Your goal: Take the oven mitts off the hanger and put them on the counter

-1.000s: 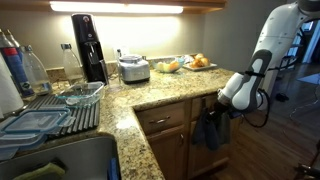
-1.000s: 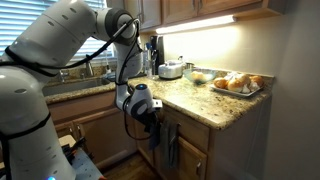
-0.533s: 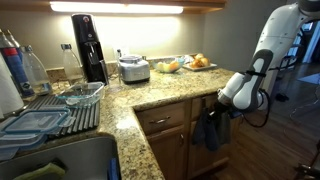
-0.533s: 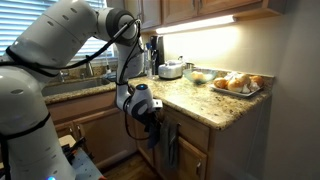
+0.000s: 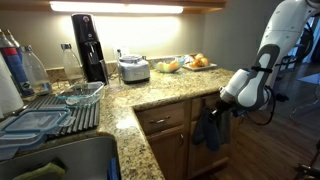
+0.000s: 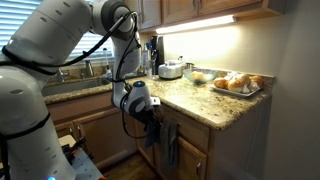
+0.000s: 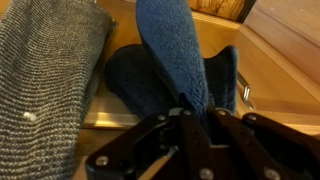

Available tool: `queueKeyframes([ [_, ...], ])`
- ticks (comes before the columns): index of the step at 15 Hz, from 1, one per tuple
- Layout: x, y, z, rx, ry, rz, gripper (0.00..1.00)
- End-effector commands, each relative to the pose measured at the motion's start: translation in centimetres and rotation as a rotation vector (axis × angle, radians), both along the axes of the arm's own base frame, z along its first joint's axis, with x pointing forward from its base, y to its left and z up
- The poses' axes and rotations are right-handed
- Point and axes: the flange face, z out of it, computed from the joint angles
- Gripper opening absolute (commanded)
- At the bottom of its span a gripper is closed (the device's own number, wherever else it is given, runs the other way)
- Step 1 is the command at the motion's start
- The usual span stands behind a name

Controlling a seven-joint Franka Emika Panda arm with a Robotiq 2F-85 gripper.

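Note:
The dusty-blue oven mitts [image 7: 172, 48] hang against the wooden cabinet front below the counter [image 5: 150, 95]. In the wrist view my gripper [image 7: 195, 110] is shut on the upper end of the lighter blue mitt, and a darker mitt [image 7: 135, 82] lies behind it. Both exterior views show the gripper [image 5: 223, 107] [image 6: 150, 117] pressed to the cabinet side just under the counter [image 6: 200, 103] edge. The mitts [image 5: 210, 130] [image 6: 169, 146] dangle dark beneath it. The hanger itself is hidden.
A grey knitted towel [image 7: 45, 70] hangs right of the mitts. On the counter stand a black drinks machine [image 5: 88, 45], a steel appliance [image 5: 134, 68] and plates of food [image 5: 198, 62]. A dish rack [image 5: 55, 108] and sink [image 5: 60, 158] lie at the near end.
The jaws have closed on the blue mitt. The arm has shifted slightly away from the cabinet, with the mitt fabric following.

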Motion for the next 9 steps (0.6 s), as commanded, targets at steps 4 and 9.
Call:
queueKeyframes([
  [4,-4.0,-0.7,4.2,-0.031,0.005,0.021,0.08],
  [9,-5.3,-0.5,7.4,-0.032,0.015,0.062,0.08],
])
